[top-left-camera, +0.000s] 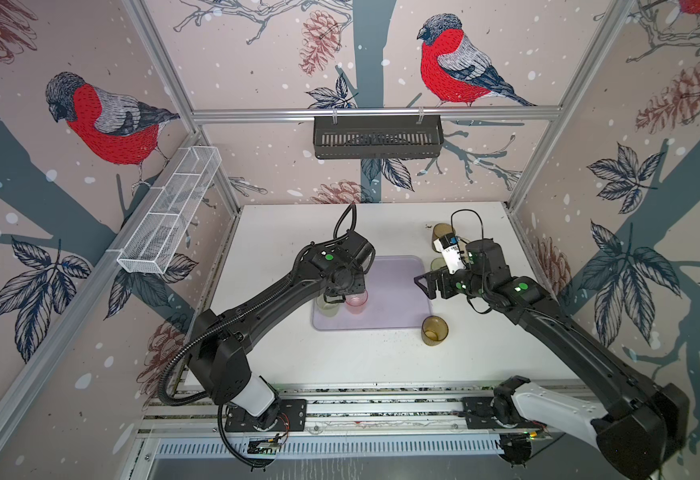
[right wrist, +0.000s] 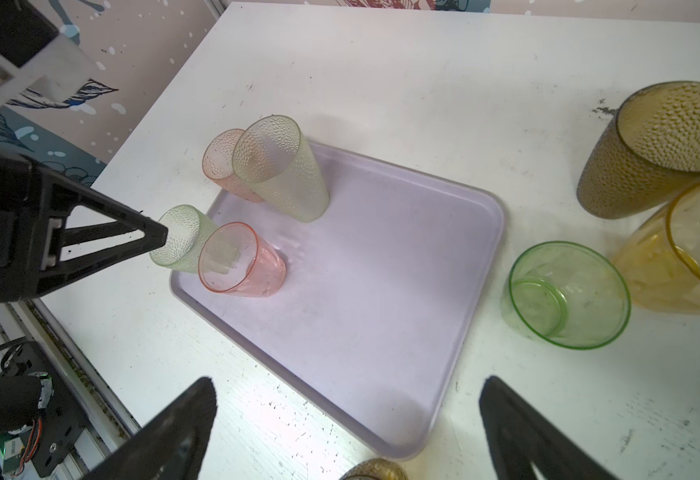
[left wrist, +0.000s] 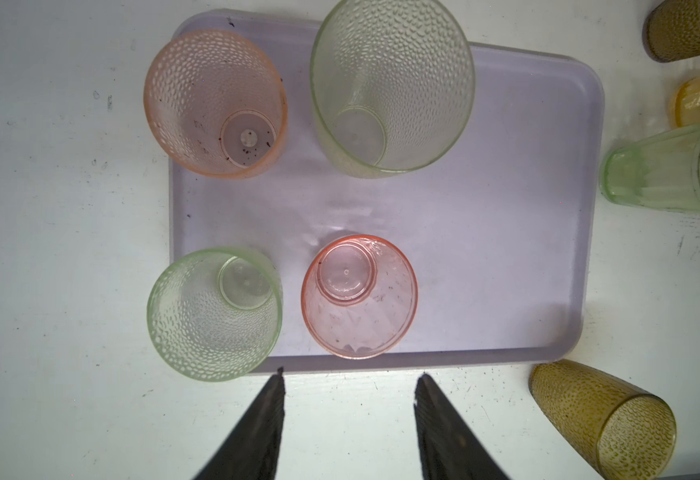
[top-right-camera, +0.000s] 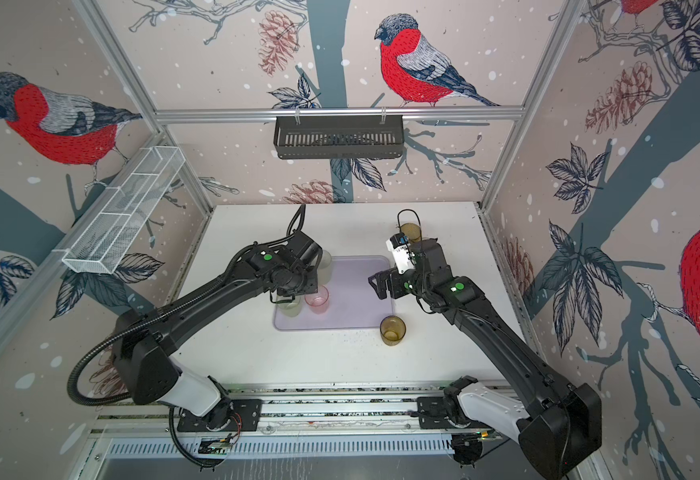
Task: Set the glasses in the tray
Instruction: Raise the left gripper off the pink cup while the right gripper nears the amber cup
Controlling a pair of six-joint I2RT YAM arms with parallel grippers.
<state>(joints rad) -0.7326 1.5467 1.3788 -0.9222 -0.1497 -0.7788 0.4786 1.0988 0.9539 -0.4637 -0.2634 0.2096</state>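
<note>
The lavender tray [top-left-camera: 398,299] [left wrist: 485,249] [right wrist: 361,299] lies mid-table. Several glasses stand in it: a dimpled pink one [left wrist: 215,104], a tall pale green one [left wrist: 390,87], a dimpled green one [left wrist: 215,311] and a smooth pink one [left wrist: 358,297] [top-left-camera: 356,302]. My left gripper [left wrist: 351,374] [top-left-camera: 336,297] hovers open just above the smooth pink glass, nothing between its fingers. My right gripper [right wrist: 350,382] [top-left-camera: 423,282] stands open and empty over the tray's right edge. On the table beside the tray are a bright green glass [right wrist: 564,295], a yellow one [right wrist: 681,257] and two olive ones [right wrist: 656,145] [top-left-camera: 434,330].
A black slotted basket [top-left-camera: 377,139] hangs on the back rail. A white wire mesh basket [top-left-camera: 169,216] is fixed to the left wall. The right half of the tray floor [right wrist: 381,270] is bare. Cage walls close in the table on three sides.
</note>
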